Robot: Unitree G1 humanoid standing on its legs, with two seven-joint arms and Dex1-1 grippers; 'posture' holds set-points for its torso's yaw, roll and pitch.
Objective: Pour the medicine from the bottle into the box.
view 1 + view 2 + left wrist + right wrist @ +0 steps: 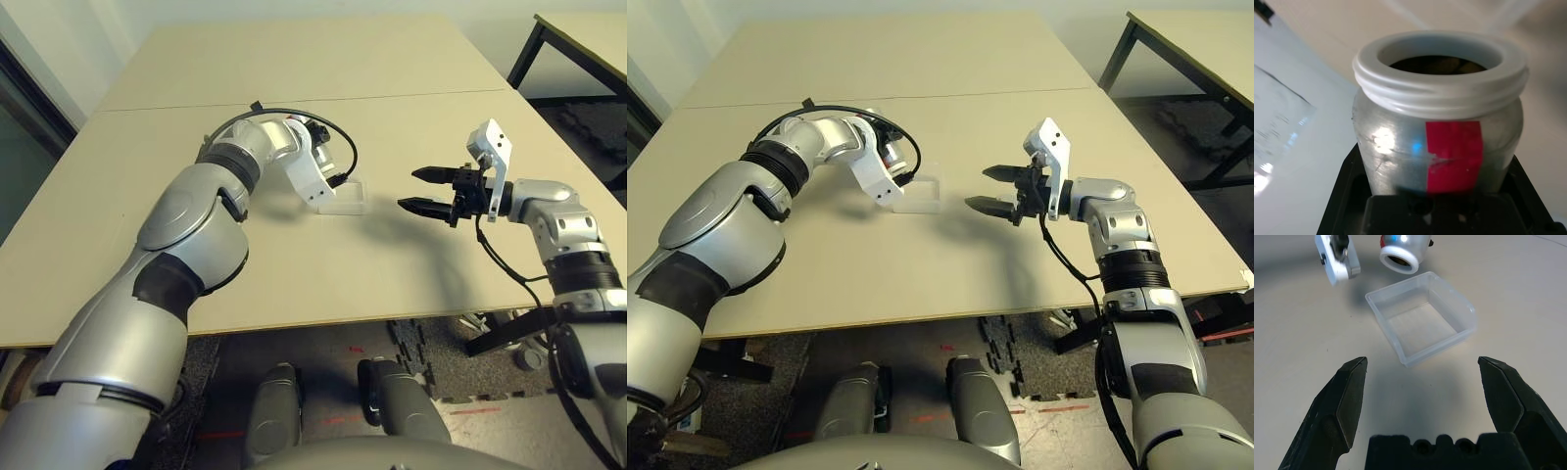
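1. Bottle (pixel 1403 249) sits clamped in my left gripper (pixel 1437 205), mouth tipped toward the box (pixel 1422 318) – meds (pixel 1437 64) are inside.
2. Box lies on the table (pixel 411 284), empty.
3. Right gripper (pixel 1422 382) is wide, holding nothing – I'd tilt slowly, mouth over box centre.

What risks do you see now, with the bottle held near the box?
1. The bottle, tilted in the left end effector, has its mouth beside the far wall of the box, so medicine may fall outside.
2. The right end effector hangs open and apart; the light box could slide if bumped.
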